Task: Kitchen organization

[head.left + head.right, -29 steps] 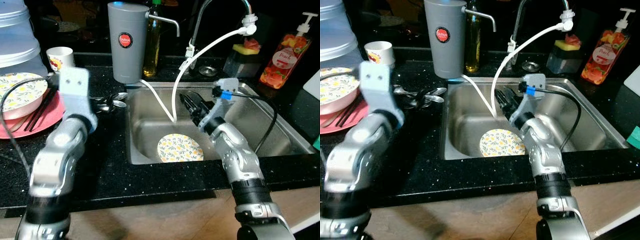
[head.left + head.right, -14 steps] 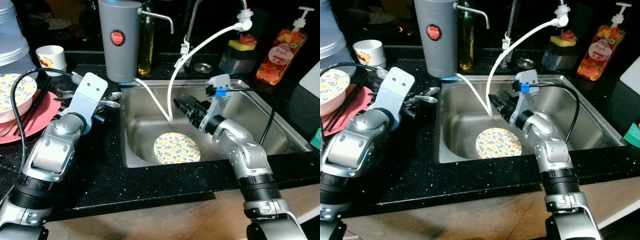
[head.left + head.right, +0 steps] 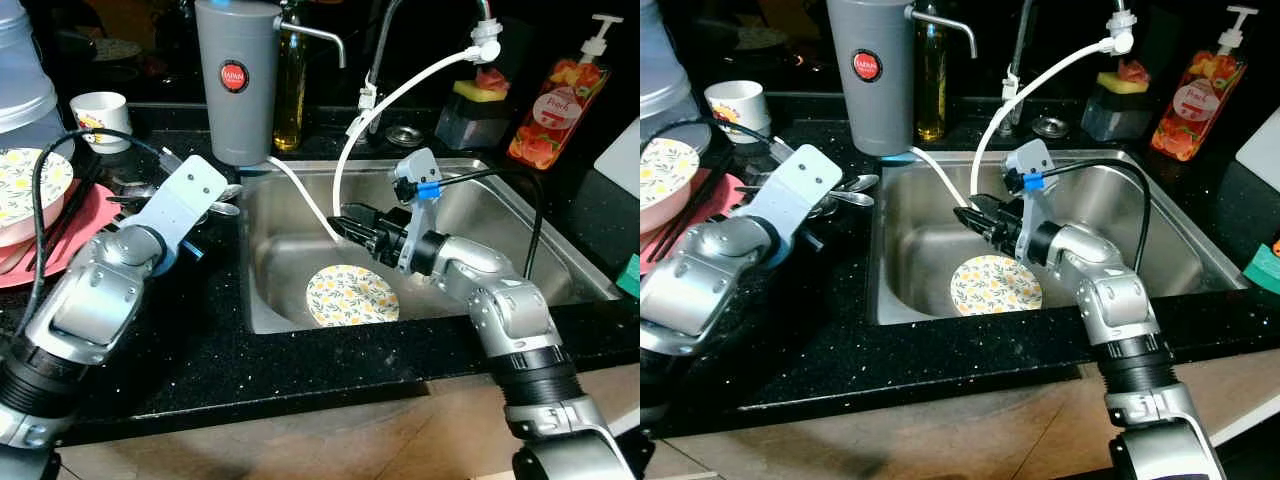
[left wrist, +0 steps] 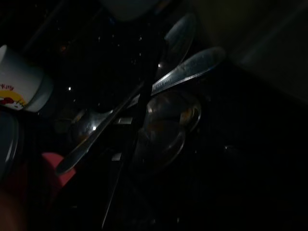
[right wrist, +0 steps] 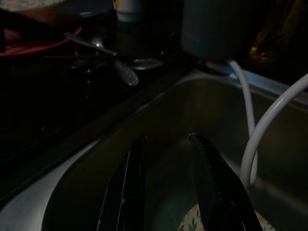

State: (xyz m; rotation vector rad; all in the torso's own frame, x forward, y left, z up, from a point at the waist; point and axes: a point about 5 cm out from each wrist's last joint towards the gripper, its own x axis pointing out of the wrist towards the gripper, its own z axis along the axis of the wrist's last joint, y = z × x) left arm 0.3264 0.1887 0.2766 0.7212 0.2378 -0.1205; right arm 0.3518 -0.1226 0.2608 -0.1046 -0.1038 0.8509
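Observation:
A round plate with a yellow floral pattern (image 3: 352,295) lies flat on the floor of the steel sink (image 3: 520,215). My right gripper (image 3: 347,225) hangs inside the sink just above the plate's far edge, pointing toward the left wall. It is open, with nothing between its fingers (image 5: 127,187). Several spoons (image 3: 218,206) lie on the black counter left of the sink and show close up in the left wrist view as spoons (image 4: 166,125). My left arm's wrist (image 3: 186,196) hovers right over them and hides its gripper.
A grey water dispenser (image 3: 237,80) and an oil bottle (image 3: 291,90) stand behind the sink's left corner. White hoses (image 3: 400,90) drop from the faucet into the sink. A patterned bowl (image 3: 30,185) on a pink plate with chopsticks (image 3: 75,215) and a cup (image 3: 100,112) sit far left. A soap bottle (image 3: 550,110) stands back right.
My right gripper has swung left and lower, toward the hoses and the plate's far edge. My left arm has tipped forward over the spoons. The camera has shifted a little.

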